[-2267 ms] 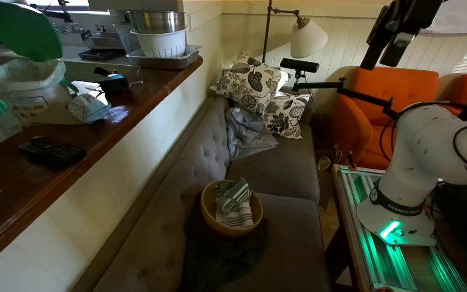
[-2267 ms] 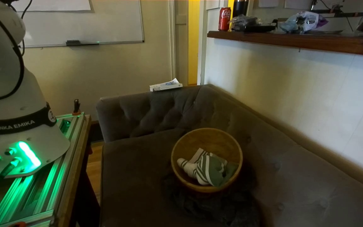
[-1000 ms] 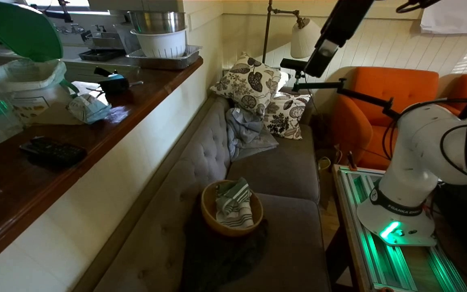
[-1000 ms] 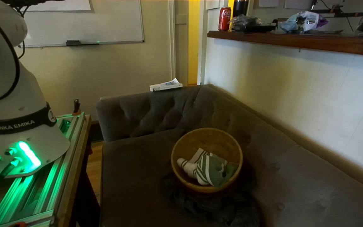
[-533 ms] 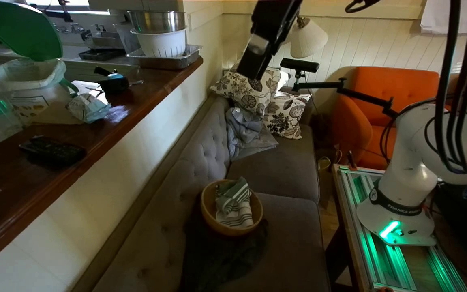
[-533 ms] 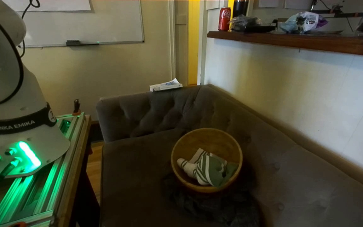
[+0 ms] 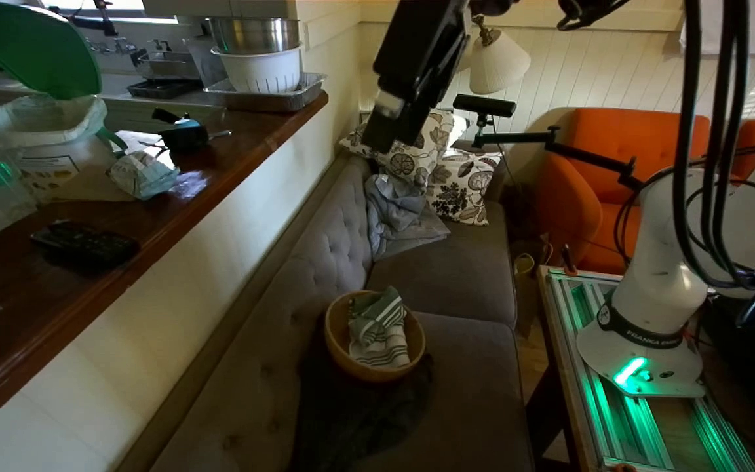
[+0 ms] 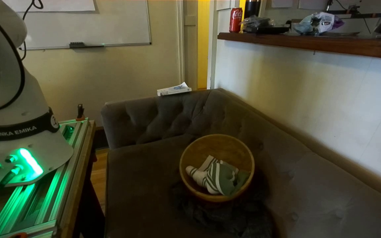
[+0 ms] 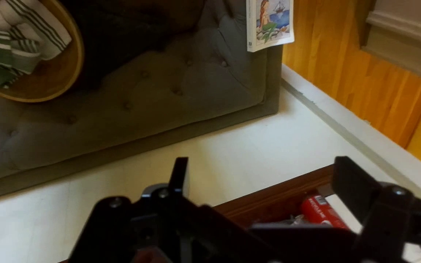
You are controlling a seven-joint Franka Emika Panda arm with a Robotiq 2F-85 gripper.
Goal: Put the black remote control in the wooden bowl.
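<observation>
The gripper (image 9: 261, 162) stood with its fingers (image 9: 178, 175) spread wide, well apart from the black remote control (image 7: 86, 245), which lay left of it on the counter (image 7: 30, 308) in an exterior view, the wooden bowl (image 7: 377, 374) lower down.

"FRANKA EMIKA" is read on the black band (image 8: 17, 131) round the robot's base (image 7: 662, 377), pieced from both exterior views. On a red can (image 8: 235, 20), "Coca-Cola" is made out; in wrist view, "RECYCLE ME". Bin label (image 7: 48, 172): illegible.
</observation>
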